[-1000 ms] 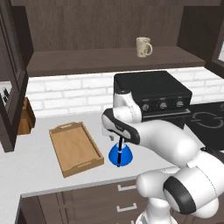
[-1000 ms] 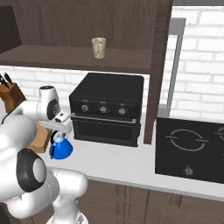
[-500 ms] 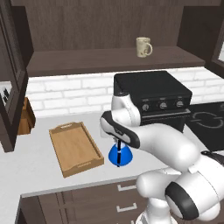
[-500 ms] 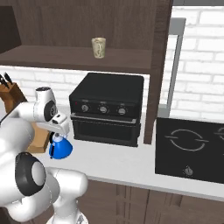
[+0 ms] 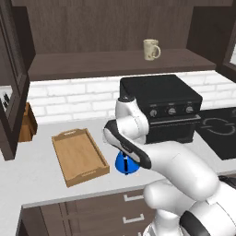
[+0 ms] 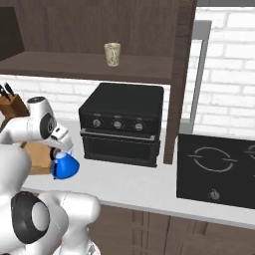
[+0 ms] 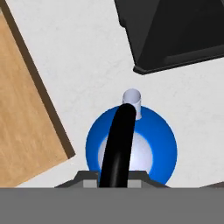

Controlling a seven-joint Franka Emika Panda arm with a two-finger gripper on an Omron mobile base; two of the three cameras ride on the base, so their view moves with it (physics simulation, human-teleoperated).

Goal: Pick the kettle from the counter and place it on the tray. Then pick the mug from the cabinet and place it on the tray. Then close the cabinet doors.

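Far left in the left base view, the knife block stands against the brick wall, partly behind the open cabinet door that hangs down the left edge. Moving right, the tray lies flat on the counter, left of centre, with nothing on it. Just right of the tray, at centre frame, sits the kettle, blue and low on the worktop, apart from the tray's rim, and my gripper is right down on top of it. In the hand view the kettle's black arched handle runs straight up from between my finger tips at the bottom centre, the blue body round beneath it and the small pale spout toward the upper middle; my fingers are drawn in close around that handle, gripping it. The tray's wooden edge slants along the left side there, and the black oven fills the upper right. Back in the left base view, the oven stands right of centre behind my arm, and above it, upper right of centre, the mug sits upright on the cabinet shelf, handle pointing right. In the right base view the kettle shows at lower left, beside my wrist, with the cooktop at far right.
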